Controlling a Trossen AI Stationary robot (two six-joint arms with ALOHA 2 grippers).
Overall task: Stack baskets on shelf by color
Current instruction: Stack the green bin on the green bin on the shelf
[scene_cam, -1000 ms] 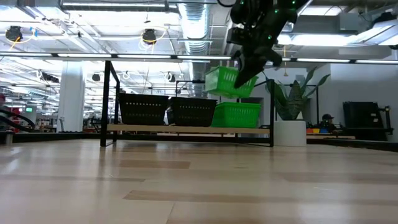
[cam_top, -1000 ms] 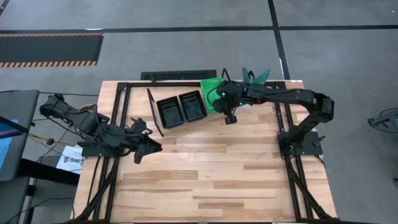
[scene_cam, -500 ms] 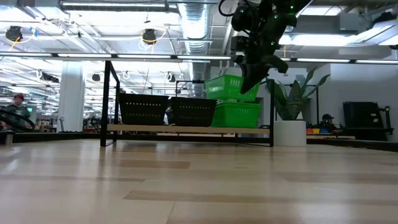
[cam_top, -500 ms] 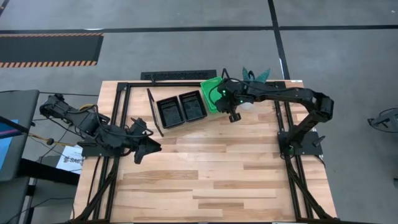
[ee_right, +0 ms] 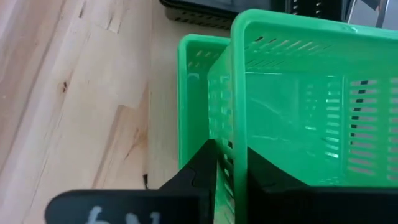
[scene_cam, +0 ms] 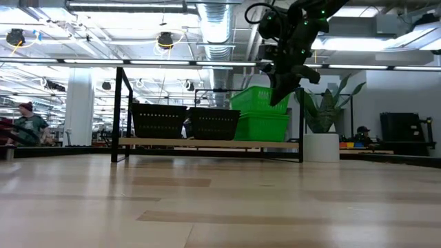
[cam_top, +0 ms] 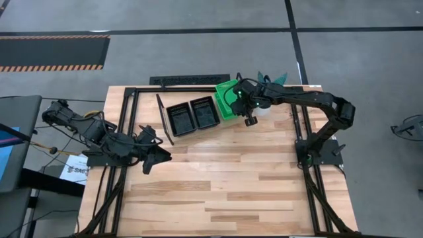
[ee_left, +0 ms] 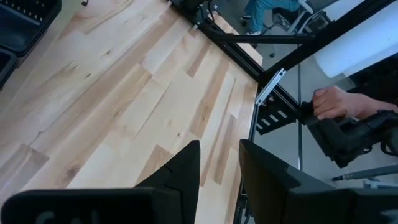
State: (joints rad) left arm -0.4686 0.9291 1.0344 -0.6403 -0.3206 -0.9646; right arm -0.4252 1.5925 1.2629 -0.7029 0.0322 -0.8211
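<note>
The right gripper point(scene_cam: 281, 88) pinches the near wall of the upper green basket point(scene_cam: 258, 100), which sits on top of a lower green basket point(scene_cam: 260, 127) at the shelf's point(scene_cam: 207, 142) right end, beside two black baskets point(scene_cam: 185, 121). The left gripper point(cam_top: 153, 158) rests slightly parted, well apart from the shelf.

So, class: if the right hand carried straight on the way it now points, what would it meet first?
The right hand straddles the near wall of the upper green basket, which sits on top of the lower green basket. Going on along that wall, it would probably meet the baskets' floors, then the shelf; depth is unclear.
</note>
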